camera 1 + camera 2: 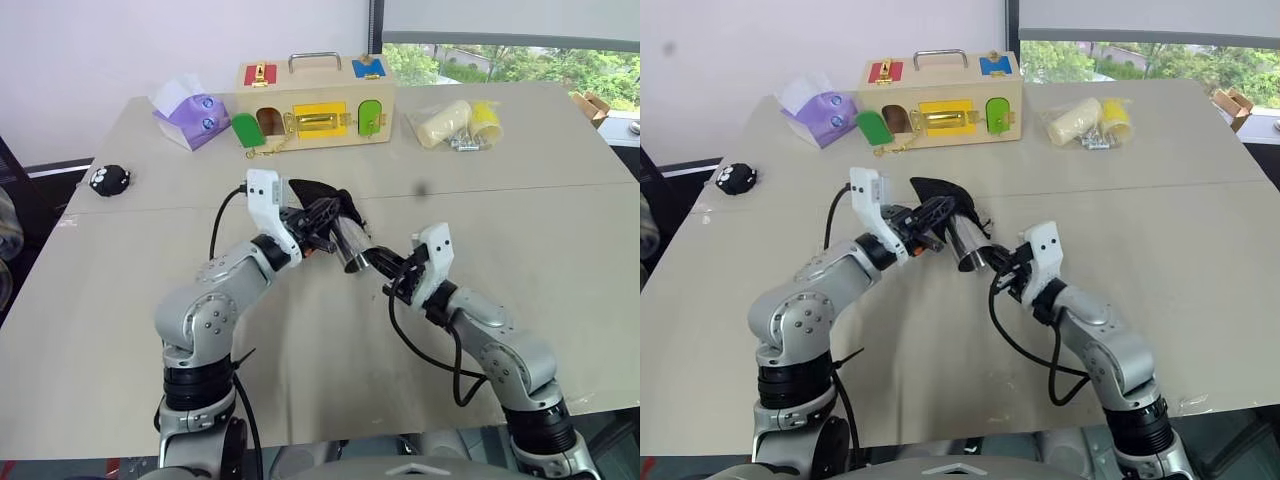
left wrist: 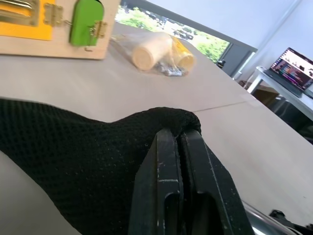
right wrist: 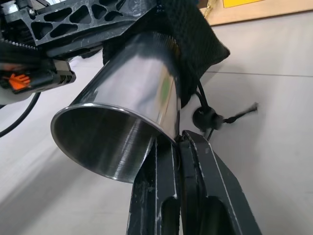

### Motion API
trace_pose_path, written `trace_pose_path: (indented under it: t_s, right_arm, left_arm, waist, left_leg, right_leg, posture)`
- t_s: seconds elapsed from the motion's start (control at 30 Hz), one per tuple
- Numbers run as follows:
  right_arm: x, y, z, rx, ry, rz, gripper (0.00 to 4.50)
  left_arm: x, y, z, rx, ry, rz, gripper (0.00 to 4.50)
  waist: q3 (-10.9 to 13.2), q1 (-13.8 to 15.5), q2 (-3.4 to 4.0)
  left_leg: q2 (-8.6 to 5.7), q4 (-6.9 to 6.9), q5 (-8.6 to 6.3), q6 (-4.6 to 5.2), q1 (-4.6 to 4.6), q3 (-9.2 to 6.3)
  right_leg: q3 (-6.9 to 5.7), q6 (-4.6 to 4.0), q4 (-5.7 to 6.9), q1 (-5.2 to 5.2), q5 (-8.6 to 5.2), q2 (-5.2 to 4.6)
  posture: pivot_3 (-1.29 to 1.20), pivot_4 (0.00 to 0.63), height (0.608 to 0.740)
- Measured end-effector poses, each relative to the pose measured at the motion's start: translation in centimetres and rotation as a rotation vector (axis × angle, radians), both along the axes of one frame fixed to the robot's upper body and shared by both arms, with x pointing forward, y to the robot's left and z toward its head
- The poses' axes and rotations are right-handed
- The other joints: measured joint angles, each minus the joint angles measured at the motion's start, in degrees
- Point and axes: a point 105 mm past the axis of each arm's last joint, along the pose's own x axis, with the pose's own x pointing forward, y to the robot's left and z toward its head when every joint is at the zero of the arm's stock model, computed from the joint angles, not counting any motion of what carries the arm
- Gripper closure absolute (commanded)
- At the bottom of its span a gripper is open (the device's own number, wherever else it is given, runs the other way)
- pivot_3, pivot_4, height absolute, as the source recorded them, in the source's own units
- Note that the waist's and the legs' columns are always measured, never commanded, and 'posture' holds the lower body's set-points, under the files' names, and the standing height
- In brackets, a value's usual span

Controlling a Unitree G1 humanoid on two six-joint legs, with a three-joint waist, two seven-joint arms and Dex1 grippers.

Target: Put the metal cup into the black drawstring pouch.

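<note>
- A small black-and-white round toy [image 1: 109, 180] sits at the far left edge of the worktop [image 1: 560, 250], well apart from both arms.
- A purple tissue pack [image 1: 188, 112] lies on the far left side, just beside a wooden latch box [image 1: 315, 100] with coloured doors and a metal handle.
- The left gripper [image 1: 322, 226] is clamped fully closed on the rim of the black drawstring pouch [image 1: 322, 197], holding the fabric up near the middle of the worktop; in the left wrist view its two fingers [image 2: 168, 181] press together with black mesh pinched between them.
- The metal cup [image 1: 350, 246] is tilted just right of the left gripper, its closed end pushed into the pouch mouth and its open end pointing near and to the right.
- The pouch's cord and toggle bead [image 3: 204, 117] hang to the right of the cup.
- The right gripper [image 1: 384, 262] is pinched shut on the cup's open rim, at the cup's near right end.
- A pale yellow roll in plastic [image 1: 445, 122] lies at the far right, beside a yellow piece [image 1: 487, 120].
</note>
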Motion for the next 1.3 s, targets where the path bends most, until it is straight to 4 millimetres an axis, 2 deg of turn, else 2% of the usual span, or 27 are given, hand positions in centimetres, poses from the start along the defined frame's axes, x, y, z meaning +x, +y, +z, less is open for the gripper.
trace_pose_path:
  t_s: [0.33,0.47,0.67,0.7,0.73,0.77,0.83,0.9,0.97,1.07,1.2,1.3]
  right_arm:
    - [3.8,0.7,1.4,0.144,0.094,-0.17,4.5]
    - [5.4,1.8,2.6,0.24,0.15,-0.207,4.5]
    - [6.9,0.1,1.5,0.341,0.27,-0.28,4.5]
    - [6.9,0.0,1.7,0.368,0.279,-0.276,3.85]
    - [6.9,0.1,1.9,0.381,0.281,-0.269,3.53]
    - [6.7,0.4,2.0,0.382,0.279,-0.25,2.96]
    - [6.5,1.0,2.3,0.37,0.272,-0.216,2.18]
    - [5.9,1.4,2.9,0.303,0.215,-0.183,1.28]
    - [4.8,0.9,3.6,0.189,0.111,-0.123,1.28]
    - [2.6,-0.4,3.5,0.006,-0.038,-0.025,1.28]
    - [0.5,-1.9,3.4,-0.045,-0.166,0.046,1.28]
    - [0.3,-3.1,3.4,-0.102,-0.263,0.019,1.28]
  left_arm:
    - [-2.3,-2.0,-0.1,-0.015,-0.008,-0.143,4.44]
    - [-2.8,-2.8,-0.6,-0.022,0.016,-0.182,4.44]
    - [-2.8,-2.9,-0.7,-0.023,0.025,-0.179,4.44]
    - [-2.7,-2.9,-0.6,-0.023,0.024,-0.177,4.5]
    - [-2.7,-2.9,-0.7,-0.023,0.024,-0.177,4.5]
    - [-2.6,-2.9,-0.7,-0.026,0.026,-0.171,4.5]
    - [-2.1,-2.5,-0.7,-0.035,0.033,-0.144,4.5]
    - [-1.1,-1.9,-0.3,-0.064,0.025,-0.091,4.5]
    - [0.1,-0.8,0.4,-0.071,0.009,-0.012,4.5]
    - [1.4,0.7,-0.5,-0.084,0.054,0.079,4.5]
    - [2.1,1.7,-1.1,-0.089,0.075,0.126,4.5]
    - [2.2,1.4,-0.8,-0.097,0.067,0.117,4.5]
  waist:
    - [0.0,0.0,0.01]
    - [0.0,-0.1,0.01]
    - [0.0,-0.1,0.03]
    - [0.0,-0.2,0.03]
    - [0.0,-0.3,0.03]
    - [0.0,-0.4,0.03]
    - [0.0,-0.5,0.04]
    - [0.0,-0.4,0.04]
    - [0.0,0.0,0.04]
    - [0.0,0.0,0.01]
    - [0.0,-0.1,-0.01]
    - [0.0,-0.1,-0.01]
  left_leg:
    - [0.01,-0.01,0.01,0.0,0.01,0.02]
    - [0.06,-0.08,0.04,-0.06,0.02,-0.01]
    - [0.05,-0.1,0.05,-0.07,0.01,0.02]
    - [0.07,-0.12,0.05,-0.07,0.02,0.03]
    - [0.08,-0.15,0.05,-0.08,0.02,0.03]
    - [0.09,-0.19,0.06,-0.09,0.03,0.03]
    - [0.11,-0.2,0.07,-0.11,0.02,0.03]
    - [0.11,-0.19,0.09,-0.13,-0.02,0.01]
    - [0.09,-0.14,0.09,-0.14,-0.01,0.01]
    - [0.06,-0.1,0.09,-0.13,-0.08,0.05]
    - [0.11,-0.13,0.09,-0.14,-0.11,0.05]
    - [0.13,-0.13,0.09,-0.14,-0.06,0.06]
  right_leg:
    - [0.02,-0.05,0.0,-0.02,0.03,0.02]
    - [-0.01,-0.11,0.01,-0.05,0.07,0.07]
    - [0.03,-0.12,-0.02,-0.06,0.07,0.07]
    - [0.04,-0.12,-0.02,-0.07,0.07,0.07]
    - [0.04,-0.12,-0.02,-0.08,0.07,0.08]
    - [0.04,-0.12,-0.01,-0.11,0.07,0.08]
    - [0.04,-0.12,0.0,-0.12,0.07,0.11]
    - [0.02,-0.14,0.02,-0.17,0.08,0.12]
    - [-0.01,-0.14,-0.03,-0.11,0.09,0.08]
    - [0.0,-0.11,-0.15,-0.09,0.1,0.04]
    - [0.01,-0.1,-0.12,-0.11,0.1,0.06]
    - [0.01,-0.1,-0.05,-0.1,0.11,0.08]
  posture:
    - [0.0,0.15,0.74]
    - [0.0,0.15,0.74]
    - [0.0,0.15,0.74]
    - [0.0,0.15,0.74]
    - [0.0,0.15,0.74]
    - [0.0,0.15,0.74]
    - [0.0,0.15,0.74]
    - [0.0,0.15,0.74]
    - [0.0,0.15,0.74]
    - [0.0,0.15,0.74]
    - [0.0,0.15,0.74]
    - [0.0,0.15,0.74]
